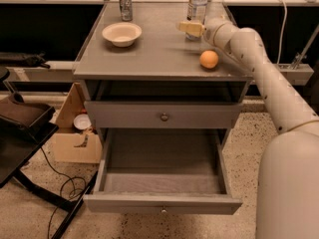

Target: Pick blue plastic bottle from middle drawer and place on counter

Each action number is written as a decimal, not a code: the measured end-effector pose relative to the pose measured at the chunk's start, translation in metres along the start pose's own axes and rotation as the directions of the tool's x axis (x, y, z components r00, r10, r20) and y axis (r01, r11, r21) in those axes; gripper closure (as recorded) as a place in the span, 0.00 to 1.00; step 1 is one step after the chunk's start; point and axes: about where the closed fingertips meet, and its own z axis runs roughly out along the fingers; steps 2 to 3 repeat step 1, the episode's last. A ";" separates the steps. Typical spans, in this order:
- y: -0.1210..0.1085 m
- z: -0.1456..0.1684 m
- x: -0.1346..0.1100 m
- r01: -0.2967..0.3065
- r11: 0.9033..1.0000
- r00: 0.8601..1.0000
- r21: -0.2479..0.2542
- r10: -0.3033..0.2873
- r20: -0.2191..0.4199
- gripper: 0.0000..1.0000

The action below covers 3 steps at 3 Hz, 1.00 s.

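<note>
The arm (259, 68) is a smooth off-white tube with rounded joints and a row of small dark dots along one section, joined to a broad white rounded body (289, 183); its pale cream gripper (192, 28) is above the back right of the counter (149, 59)

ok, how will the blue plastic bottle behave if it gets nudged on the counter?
Probably tips easily: the blue plastic bottle stands tall and narrow on the counter. Clear plastic suggests it's light, likely squashy. The tool sits by its lower part.
</note>
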 end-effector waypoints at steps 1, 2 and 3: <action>0.004 -0.006 -0.024 0.021 1.000 1.000 -0.010 -0.021 0.024 0.00; 0.004 -0.006 -0.024 0.021 1.000 1.000 -0.010 -0.021 0.024 0.00; 0.004 -0.006 -0.024 0.021 1.000 1.000 -0.010 -0.021 0.024 0.00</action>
